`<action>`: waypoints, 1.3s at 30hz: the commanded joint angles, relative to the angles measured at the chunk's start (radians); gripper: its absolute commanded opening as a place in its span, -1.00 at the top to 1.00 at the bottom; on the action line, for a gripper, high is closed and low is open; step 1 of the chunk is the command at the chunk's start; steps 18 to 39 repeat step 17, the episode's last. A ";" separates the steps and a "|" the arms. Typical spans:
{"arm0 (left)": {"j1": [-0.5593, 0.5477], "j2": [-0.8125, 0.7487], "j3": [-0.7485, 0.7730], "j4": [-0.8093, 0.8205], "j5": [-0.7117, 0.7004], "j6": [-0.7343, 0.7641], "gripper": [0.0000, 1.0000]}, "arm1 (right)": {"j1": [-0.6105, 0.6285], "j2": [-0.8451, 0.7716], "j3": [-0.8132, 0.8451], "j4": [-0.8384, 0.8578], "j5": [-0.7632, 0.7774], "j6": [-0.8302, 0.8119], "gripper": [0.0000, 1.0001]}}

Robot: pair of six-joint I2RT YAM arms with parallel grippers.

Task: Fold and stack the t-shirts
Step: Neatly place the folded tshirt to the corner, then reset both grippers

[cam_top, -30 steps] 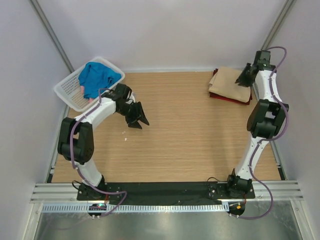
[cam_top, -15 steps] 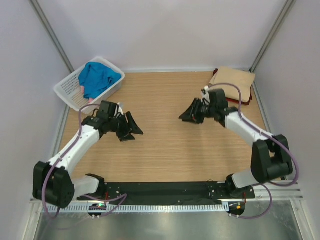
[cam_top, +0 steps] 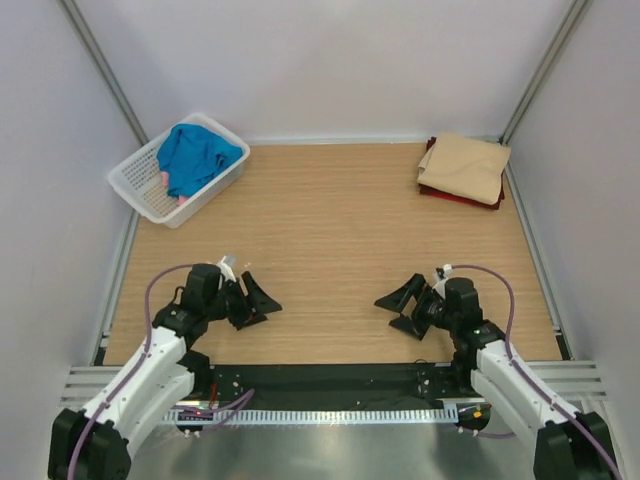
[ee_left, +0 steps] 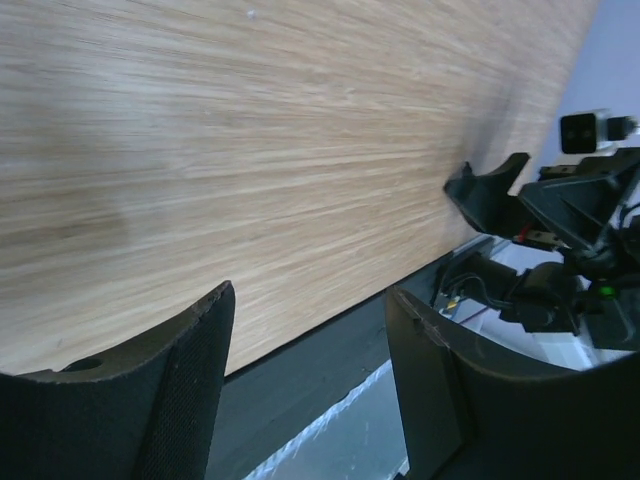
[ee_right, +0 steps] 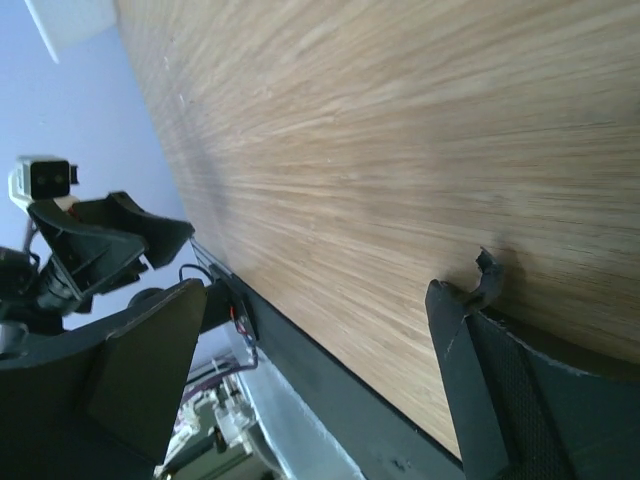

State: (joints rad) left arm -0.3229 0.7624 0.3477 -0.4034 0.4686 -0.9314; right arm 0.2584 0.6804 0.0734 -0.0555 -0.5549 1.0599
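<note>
A folded tan t-shirt (cam_top: pixel 465 166) lies on a dark maroon t-shirt (cam_top: pixel 452 196) at the table's far right corner. A crumpled blue t-shirt (cam_top: pixel 195 154) fills the white basket (cam_top: pixel 148 196) at the far left, with a bit of pink cloth (cam_top: pixel 164 178) beside it. My left gripper (cam_top: pixel 268 310) (ee_left: pixel 310 370) hangs open and empty low over the near left of the table. My right gripper (cam_top: pixel 388 312) (ee_right: pixel 310 360) is wide open and empty over the near right, facing the left one. Neither touches any cloth.
The wooden table (cam_top: pixel 330 230) ends at a black base strip (cam_top: pixel 320 378) by the arm mounts. White walls and metal posts close in the left, right and back. Each wrist view shows the other gripper across the table's near edge.
The right arm left the tan stack, swung back to the near edge and opened wide. The left arm drew back from the basket side to the near left, opening further.
</note>
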 commanded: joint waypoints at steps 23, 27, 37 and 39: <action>-0.015 -0.811 -0.240 0.032 -0.054 -0.286 -0.48 | -0.001 -0.654 -0.124 -0.267 -0.032 0.101 -1.00; -0.015 -0.811 -0.240 0.032 -0.054 -0.286 -0.48 | -0.001 -0.654 -0.124 -0.267 -0.032 0.101 -1.00; -0.015 -0.811 -0.240 0.032 -0.054 -0.286 -0.48 | -0.001 -0.654 -0.124 -0.267 -0.032 0.101 -1.00; -0.015 -0.811 -0.240 0.032 -0.054 -0.286 -0.48 | -0.001 -0.654 -0.124 -0.267 -0.032 0.101 -1.00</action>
